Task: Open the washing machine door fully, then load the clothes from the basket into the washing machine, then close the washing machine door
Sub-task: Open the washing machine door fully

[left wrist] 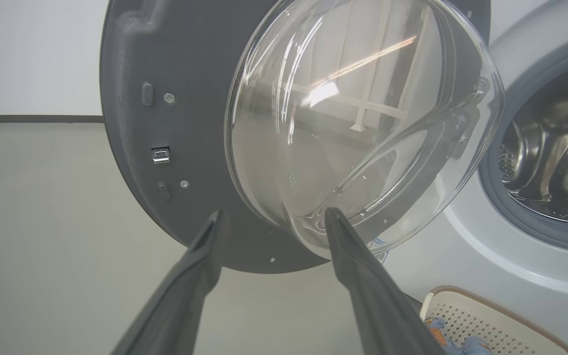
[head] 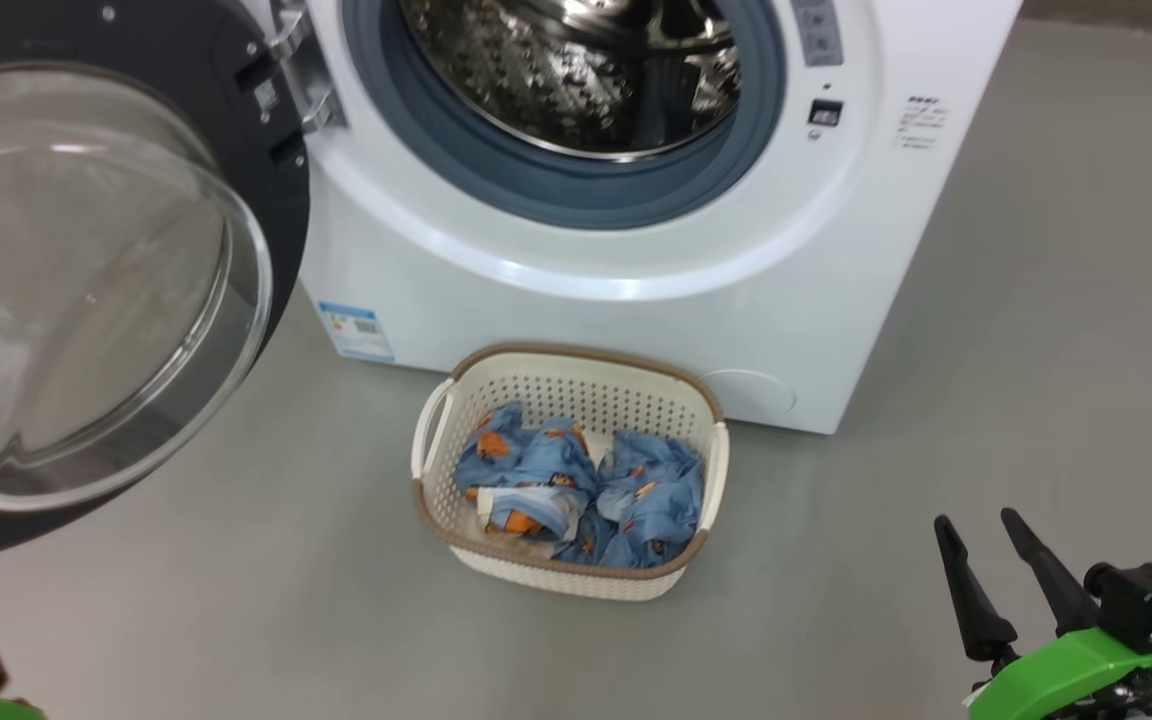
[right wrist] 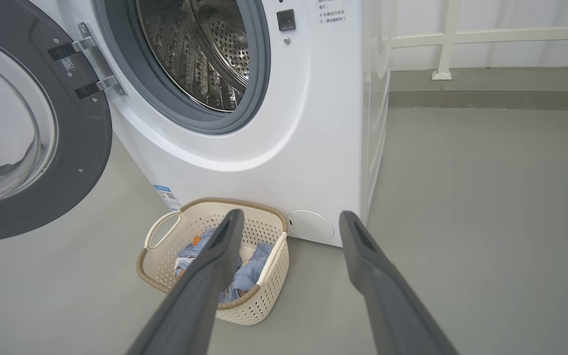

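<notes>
On grey floor [head: 1036,350], the basket [head: 576,353] stands before the washing machine [head: 636,330].

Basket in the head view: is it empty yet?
No, blue printed clothes lie bunched inside the basket, which stands in front of the washing machine.

Right gripper [head: 976,520]: at the lower right of the head view, 2 dark fingers spread apart and pointing up, nothing between them. Green wrist housing [head: 1076,665] sits below the fingers. Left gripper [left wrist: 274,217]: 2 fingers spread wide, nothing held between them.
</notes>
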You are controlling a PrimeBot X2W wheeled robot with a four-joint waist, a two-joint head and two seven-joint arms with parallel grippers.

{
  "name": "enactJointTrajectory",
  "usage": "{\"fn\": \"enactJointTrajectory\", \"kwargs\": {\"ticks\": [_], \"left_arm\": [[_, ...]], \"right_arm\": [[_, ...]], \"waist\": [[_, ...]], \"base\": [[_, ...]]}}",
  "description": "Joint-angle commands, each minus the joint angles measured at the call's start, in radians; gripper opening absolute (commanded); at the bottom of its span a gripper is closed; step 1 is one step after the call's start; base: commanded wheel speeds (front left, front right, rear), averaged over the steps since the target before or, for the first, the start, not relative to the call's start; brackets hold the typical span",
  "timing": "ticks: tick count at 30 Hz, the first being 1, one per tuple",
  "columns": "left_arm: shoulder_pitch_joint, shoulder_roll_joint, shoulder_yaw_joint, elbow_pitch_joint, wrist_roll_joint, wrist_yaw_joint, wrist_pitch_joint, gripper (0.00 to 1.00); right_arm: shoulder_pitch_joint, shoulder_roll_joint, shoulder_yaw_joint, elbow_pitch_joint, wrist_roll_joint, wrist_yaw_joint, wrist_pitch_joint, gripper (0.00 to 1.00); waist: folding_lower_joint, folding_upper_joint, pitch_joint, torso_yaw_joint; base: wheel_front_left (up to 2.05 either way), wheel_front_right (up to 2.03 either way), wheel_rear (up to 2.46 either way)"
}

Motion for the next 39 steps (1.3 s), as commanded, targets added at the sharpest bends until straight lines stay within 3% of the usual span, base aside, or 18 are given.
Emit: {"fn": "enactJointTrajectory", "kwargs": {"ticks": [1,8,16,28,39], "left_arm": [[-0.004,0.033,0.019,-0.035,0.000,-0.002,-0.006,1.00],[0.047,0.011,-0.076,-0.087,-0.002,-0.002,-0.006,1.00],[0.051,0.031,-0.190,-0.128,-0.027,-0.002,-0.006,1.00],[0.059,0.050,-0.288,-0.173,-0.031,-0.002,-0.006,1.00],[0.064,0.053,-0.329,-0.223,-0.028,-0.002,-0.006,1.00]], "right_arm": [[0.007,-0.009,0.019,-0.022,0.009,0.002,-0.012,1.00],[0.021,-0.003,-0.002,-0.030,0.009,0.002,-0.012,1.00],[0.012,-0.003,-0.008,-0.041,0.002,0.002,-0.012,1.00],[0.009,-0.001,-0.020,-0.051,0.001,0.002,-0.012,1.00],[0.002,0.004,-0.023,-0.056,0.001,0.002,-0.012,1.00]], "waist": [[0.0000,0.0000,-0.020,-0.021],[0.0000,0.0000,-0.028,-0.076],[0.0000,0.0000,-0.012,-0.156],[0.0000,0.0000,-0.007,-0.276],[0.0000,0.0000,0.004,-0.326]], "base": [[0.00,0.00,0.00],[0.00,0.00,0.00],[0.00,0.00,0.00],[0.00,0.00,0.00],[0.00,0.00,0.00]]}}
